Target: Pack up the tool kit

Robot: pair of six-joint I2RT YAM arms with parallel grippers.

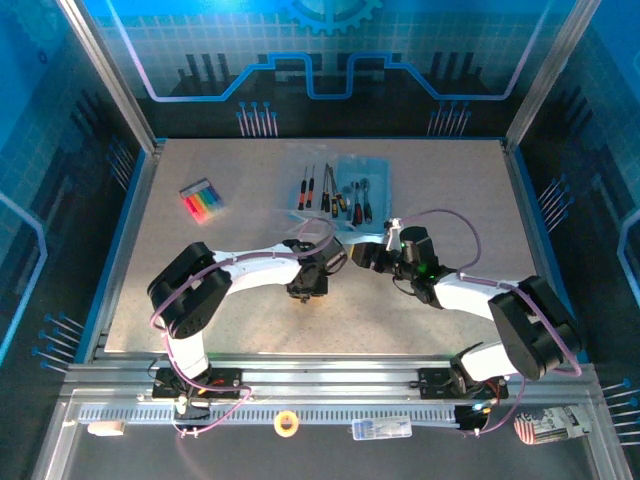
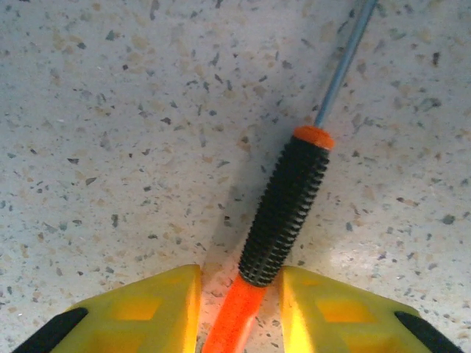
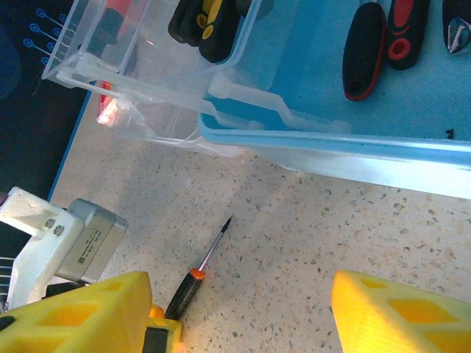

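- Left gripper: lowered to the desk, its yellow fingers standing either side of the orange butt of a screwdriver. They have not clamped on it but merely flank it; a little gap shows on either side.
- Screwdriver: black ribbed handle with an orange collar and a thin metal shaft. It lies on the speckled desk, tip pointing toward the tool case and stopping near its front edge.
- Right gripper: released, jaws wide apart with nothing between them, hovering over the desk near the case's front wall.
- Tool case: translucent blue and clear plastic, lid open, at mid-desk beyond both grippers. Several drivers with black, red and yellow handles lie inside.
- A pack of coloured markers lies well apart, to the left.
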